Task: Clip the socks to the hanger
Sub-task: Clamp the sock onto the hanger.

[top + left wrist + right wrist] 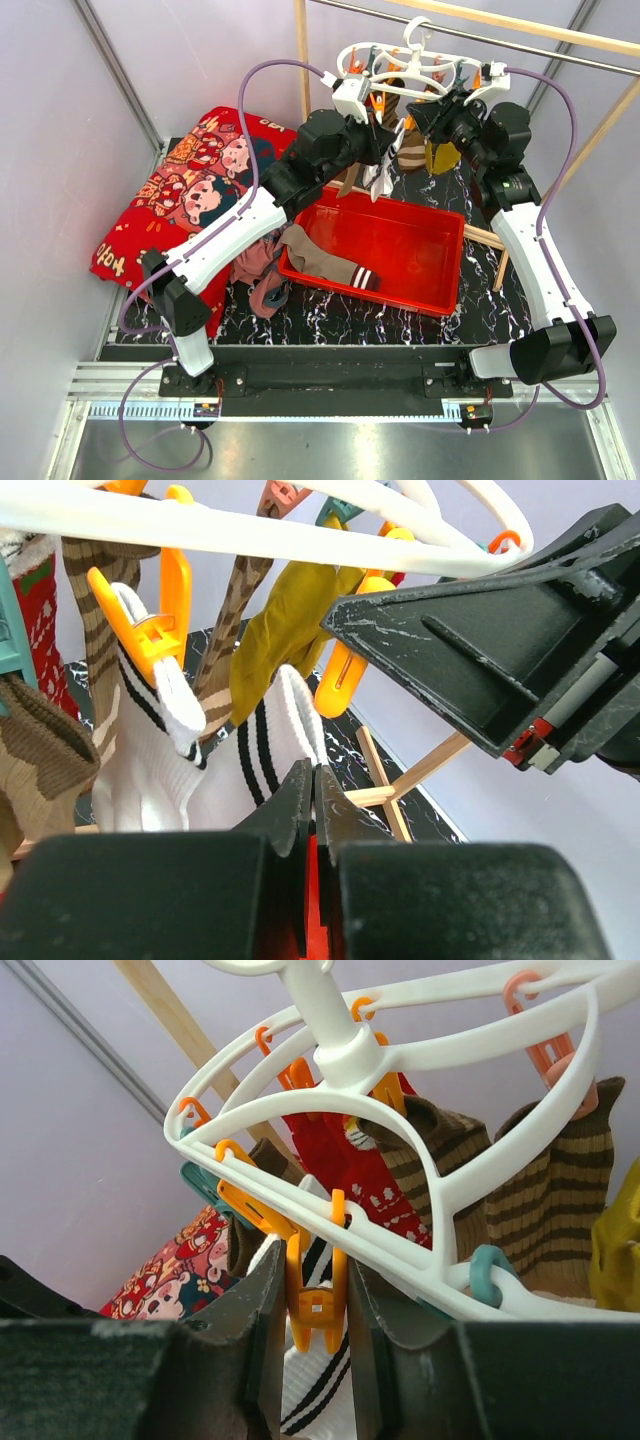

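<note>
Under the hanger (pixel 330 1020), black marbled tabletop (pixel 335 312)

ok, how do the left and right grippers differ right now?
Left gripper is shut on the cuff of a white sock; right gripper grips an orange peg. Left's fingertips meet; right's stand apart with the peg between. Both are raised to the hanger.

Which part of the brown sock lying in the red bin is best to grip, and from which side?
Its striped cuff, from straight above. That end of the brown sock lies flat on the floor of the red bin, against the front wall. The toe end drapes over the left rim against the cloth bundle, so a pinch there would likely snag.
</note>
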Robot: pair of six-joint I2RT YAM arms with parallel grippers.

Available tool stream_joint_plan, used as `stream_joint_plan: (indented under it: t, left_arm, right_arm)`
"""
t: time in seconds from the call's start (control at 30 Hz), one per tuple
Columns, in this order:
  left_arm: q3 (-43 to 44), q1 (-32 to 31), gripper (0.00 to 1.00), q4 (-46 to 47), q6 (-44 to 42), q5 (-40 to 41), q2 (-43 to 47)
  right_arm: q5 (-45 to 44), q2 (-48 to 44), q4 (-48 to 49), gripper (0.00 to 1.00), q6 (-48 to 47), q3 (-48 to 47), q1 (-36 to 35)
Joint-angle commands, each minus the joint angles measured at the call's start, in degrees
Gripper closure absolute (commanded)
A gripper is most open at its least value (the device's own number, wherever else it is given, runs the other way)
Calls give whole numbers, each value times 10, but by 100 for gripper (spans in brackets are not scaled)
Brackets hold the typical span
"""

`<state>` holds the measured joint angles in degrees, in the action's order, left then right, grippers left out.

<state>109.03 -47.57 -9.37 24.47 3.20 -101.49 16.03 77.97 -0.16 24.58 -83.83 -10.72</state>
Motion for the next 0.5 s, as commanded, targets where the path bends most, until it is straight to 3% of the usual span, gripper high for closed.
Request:
stream_joint_plan:
  t: [0.0, 0.47]
  left_arm:
    - [5, -1, 100, 39, 3, -8, 13]
    - [13, -1, 100, 37, -1, -11, 3]
  right_arm:
    - [-21, 2, -25, 100, 13, -8, -7]
    - [-24, 12, -26, 100, 18, -22, -16]
